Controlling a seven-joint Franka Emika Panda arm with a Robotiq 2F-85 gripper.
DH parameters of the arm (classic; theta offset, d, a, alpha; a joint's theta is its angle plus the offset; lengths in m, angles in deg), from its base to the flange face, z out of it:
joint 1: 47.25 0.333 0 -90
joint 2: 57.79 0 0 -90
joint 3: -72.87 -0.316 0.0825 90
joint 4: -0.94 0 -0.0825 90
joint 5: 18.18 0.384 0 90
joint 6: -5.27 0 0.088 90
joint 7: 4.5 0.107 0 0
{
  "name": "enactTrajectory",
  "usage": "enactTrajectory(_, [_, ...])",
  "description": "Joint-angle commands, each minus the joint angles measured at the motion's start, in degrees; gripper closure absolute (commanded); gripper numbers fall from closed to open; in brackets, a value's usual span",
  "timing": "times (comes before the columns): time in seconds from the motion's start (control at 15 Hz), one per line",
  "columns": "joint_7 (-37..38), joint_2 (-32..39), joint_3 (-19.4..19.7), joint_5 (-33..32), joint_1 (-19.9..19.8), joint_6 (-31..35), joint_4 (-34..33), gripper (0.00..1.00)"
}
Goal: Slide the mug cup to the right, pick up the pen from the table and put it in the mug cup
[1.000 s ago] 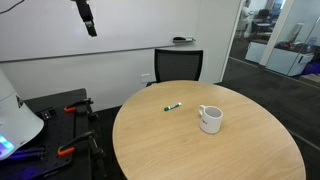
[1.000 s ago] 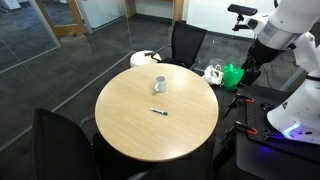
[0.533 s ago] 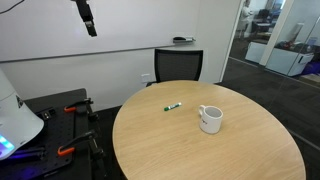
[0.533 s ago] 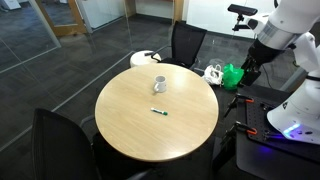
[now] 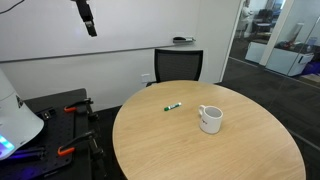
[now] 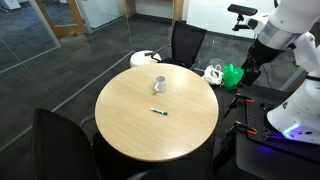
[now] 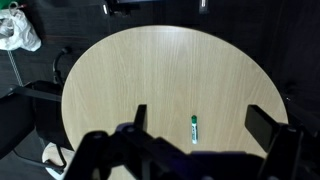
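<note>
The white mug cup (image 5: 209,118) stands upright on the round wood-grain table (image 5: 190,155), handle toward the table's middle; it also shows in an exterior view (image 6: 159,83). The green pen (image 5: 173,105) lies flat on the table a short way from the mug, apart from it, seen in both exterior views (image 6: 159,111). In the wrist view the pen (image 7: 194,128) lies between my open fingers (image 7: 200,122), far below them. The mug is out of the wrist view. My gripper (image 5: 86,16) hangs high above and beside the table, empty.
A black chair (image 5: 178,65) stands at the table's far edge and another (image 6: 60,145) at the opposite side. A green bag (image 6: 232,74) and a white bag (image 7: 18,28) lie on the floor. Tools lie on a black cart (image 5: 60,110).
</note>
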Motion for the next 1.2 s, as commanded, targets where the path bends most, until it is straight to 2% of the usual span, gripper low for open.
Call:
enactTrajectory(0.0, [1.31, 1.78, 2.53, -1.56, -5.27, 1.02, -2.55, 0.0])
enactTrajectory(0.27, [1.0, 2.23, 3.01, -1.93, -5.9, 0.89, -3.16, 0.0])
enactTrajectory(0.8, [3.61, 7.26, 6.64, -3.6, -14.66, 2.93, -9.62, 0.0])
enactTrajectory(1.13, [8.97, 12.91, 8.64, -2.84, -19.3, 11.48, -10.7, 0.0])
